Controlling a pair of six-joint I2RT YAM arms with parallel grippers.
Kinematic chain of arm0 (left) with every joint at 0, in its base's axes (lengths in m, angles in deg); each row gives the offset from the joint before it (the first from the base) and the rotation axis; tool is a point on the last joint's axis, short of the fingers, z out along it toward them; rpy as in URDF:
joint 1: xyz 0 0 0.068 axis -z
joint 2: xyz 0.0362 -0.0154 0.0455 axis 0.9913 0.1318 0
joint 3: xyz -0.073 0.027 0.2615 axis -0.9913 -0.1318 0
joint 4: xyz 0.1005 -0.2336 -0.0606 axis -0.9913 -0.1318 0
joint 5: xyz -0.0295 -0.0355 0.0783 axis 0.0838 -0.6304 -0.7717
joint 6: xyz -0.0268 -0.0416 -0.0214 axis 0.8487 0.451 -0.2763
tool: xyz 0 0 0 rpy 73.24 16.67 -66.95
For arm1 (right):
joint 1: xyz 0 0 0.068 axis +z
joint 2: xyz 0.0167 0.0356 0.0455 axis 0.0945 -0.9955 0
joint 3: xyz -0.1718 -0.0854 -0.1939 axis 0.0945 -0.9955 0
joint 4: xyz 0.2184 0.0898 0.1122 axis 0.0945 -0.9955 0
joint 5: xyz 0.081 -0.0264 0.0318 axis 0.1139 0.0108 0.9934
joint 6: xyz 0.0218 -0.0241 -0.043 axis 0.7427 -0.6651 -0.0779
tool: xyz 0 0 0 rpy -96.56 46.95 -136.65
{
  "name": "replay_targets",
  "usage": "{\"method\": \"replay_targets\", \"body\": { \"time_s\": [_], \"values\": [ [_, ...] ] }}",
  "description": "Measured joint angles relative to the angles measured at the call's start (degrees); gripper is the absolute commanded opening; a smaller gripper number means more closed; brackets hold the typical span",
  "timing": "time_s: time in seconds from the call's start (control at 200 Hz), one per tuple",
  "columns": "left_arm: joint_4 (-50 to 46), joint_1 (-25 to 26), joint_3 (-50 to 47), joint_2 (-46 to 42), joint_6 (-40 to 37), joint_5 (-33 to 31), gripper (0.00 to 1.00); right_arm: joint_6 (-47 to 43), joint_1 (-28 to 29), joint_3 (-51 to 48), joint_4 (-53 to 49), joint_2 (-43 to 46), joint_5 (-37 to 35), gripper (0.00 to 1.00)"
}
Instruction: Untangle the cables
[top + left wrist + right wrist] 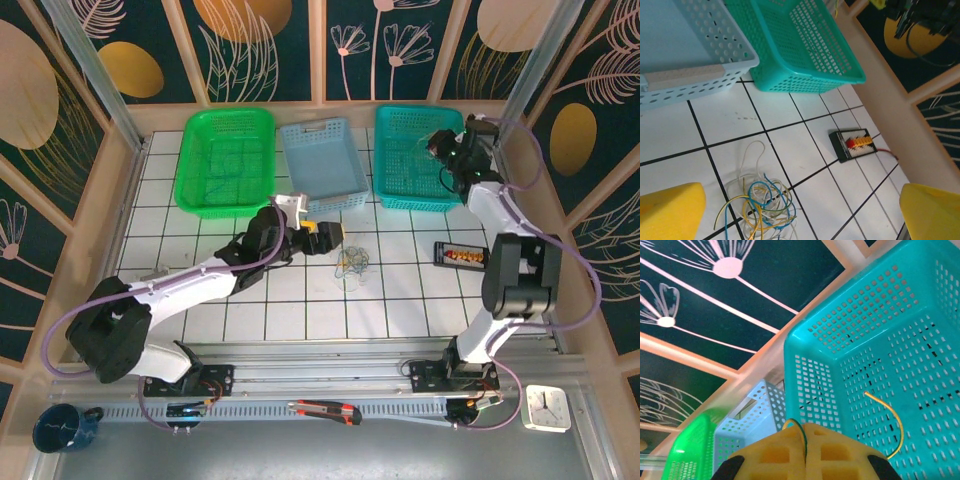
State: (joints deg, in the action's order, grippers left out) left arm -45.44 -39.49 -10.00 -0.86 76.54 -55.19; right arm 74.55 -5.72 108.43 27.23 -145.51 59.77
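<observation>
A loose tangle of thin blue, white and yellow cables [760, 205] is seen on the white tiled table [805, 145], directly under the nearer left gripper [800, 215] — yellow pads spread wide — while the right gripper [805, 432], well apart over the teal perforated plastic basket [840, 340], is clamped on a single yellow-green wire [892, 422].

We see a white tabletop [300, 310] gridded in dark lines, a green basket [185, 185], a pale blue basket [325, 203], a teal basket [410, 200], and cables [760, 205] seemingly yellow, blue, white.

Robot lab: fenced tiled table [400, 300]
</observation>
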Motion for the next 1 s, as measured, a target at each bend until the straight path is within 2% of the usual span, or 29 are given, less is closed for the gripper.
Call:
{"method": "replay_targets", "body": {
  "time_s": [0.08, 0.18, 0.255, 0.51, 0.736, 0.841, 1.001],
  "values": [
    [2.60, -1.20, -2.32, -0.39, 2.12, 0.61, 0.99, -0.13, 0.00, 3.85, -0.87, -4.37, -0.46, 0.00],
    [4.57, -2.25, -5.18, -1.55, 3.78, 0.94, 0.99, -0.42, -0.04, 8.61, -2.23, -9.16, -0.63, 0.30],
    [5.11, -2.58, -5.90, -2.32, 4.33, 0.96, 0.99, -1.51, -0.11, 11.87, -3.54, -11.80, -0.50, 0.43],
    [5.46, -2.89, -5.90, -3.34, 4.85, -0.33, 0.99, -2.10, -0.15, 12.98, -5.31, -11.13, 1.09, 0.45],
    [5.03, -3.28, -5.90, -3.19, 6.58, -3.61, 0.99, -1.95, 0.96, 1.97, -3.78, 0.92, 3.50, 0.49],
    [4.96, -3.43, -5.90, -2.43, 7.06, -3.80, 0.99, -2.19, 4.13, -2.64, -2.93, 6.60, 3.91, 0.50],
    [5.05, -3.48, -6.56, -1.97, 7.26, -3.52, 0.99, -3.93, 12.20, -10.05, -2.19, 12.87, 3.82, 0.53]
  ]
}}
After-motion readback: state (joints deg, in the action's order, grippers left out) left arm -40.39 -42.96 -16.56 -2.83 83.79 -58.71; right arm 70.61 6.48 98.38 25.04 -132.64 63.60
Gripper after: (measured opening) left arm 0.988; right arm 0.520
